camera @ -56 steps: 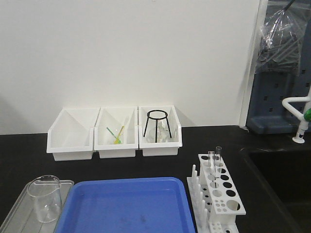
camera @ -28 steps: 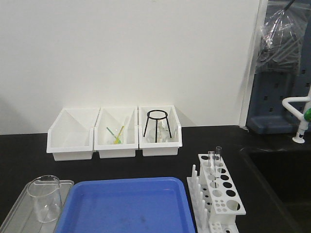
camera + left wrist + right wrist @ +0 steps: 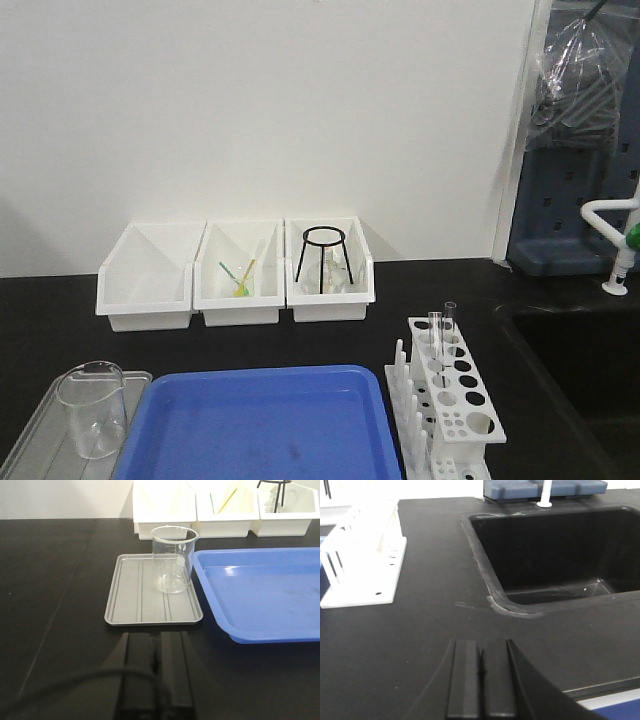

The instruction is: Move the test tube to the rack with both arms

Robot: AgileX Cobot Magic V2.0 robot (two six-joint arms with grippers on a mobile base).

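Two slender clear test tubes (image 3: 449,324) stand upright side by side in far holes of the white rack (image 3: 458,405) at the right of the black bench. The rack (image 3: 362,555) also shows at the upper left of the right wrist view. My left gripper (image 3: 159,639) is shut and empty, low over the bench just in front of the grey tray (image 3: 150,597). My right gripper (image 3: 481,647) is shut and empty, over bare bench between the rack and the sink (image 3: 560,550). Neither arm appears in the front view.
A clear beaker (image 3: 172,560) stands on the grey tray, beside a large blue tray (image 3: 260,592). Three white bins (image 3: 235,270) line the back wall; one holds a black wire tripod (image 3: 322,258). A white tap (image 3: 620,240) stands behind the sink.
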